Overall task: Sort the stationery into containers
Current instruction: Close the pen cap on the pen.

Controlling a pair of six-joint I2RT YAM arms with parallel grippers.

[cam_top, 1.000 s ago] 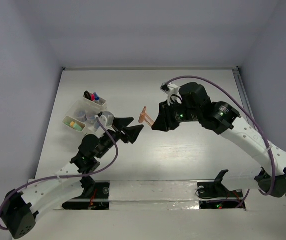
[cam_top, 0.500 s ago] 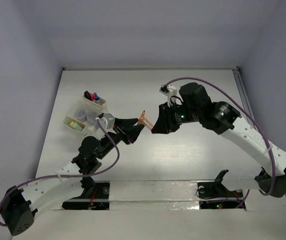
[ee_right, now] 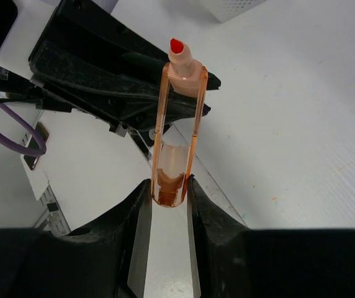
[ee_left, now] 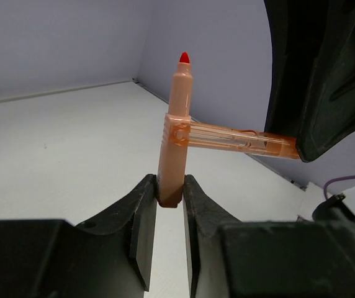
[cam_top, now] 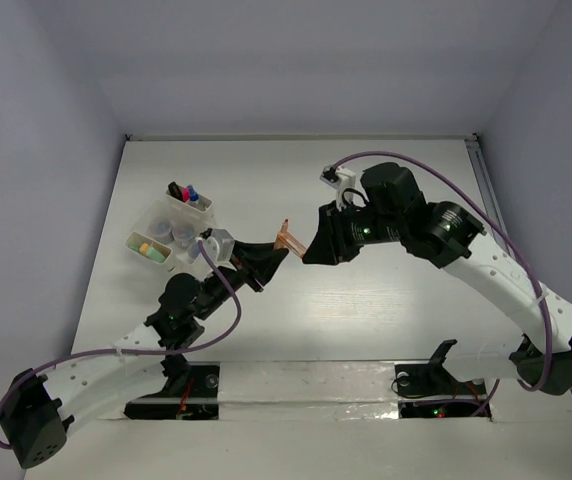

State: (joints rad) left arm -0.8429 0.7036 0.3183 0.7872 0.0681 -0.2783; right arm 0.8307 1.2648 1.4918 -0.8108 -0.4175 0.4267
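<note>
marker (ee_left: 172,155): orange, red tip | cap (ee_left: 239,140): clear orange | fingers (ee_left: 141,230): black | table (cam_top: 366,320): white

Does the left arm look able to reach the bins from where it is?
Probably yes: the bins sit beside the left hand, bare table between; its orange marker seems to touch the cap in the right hand, though.

The cluster of translucent white plastic bins (cam_top: 152,218) is sitting at nine o'clock from the orange felt-tip marker (cam_top: 284,235), well apart
</note>
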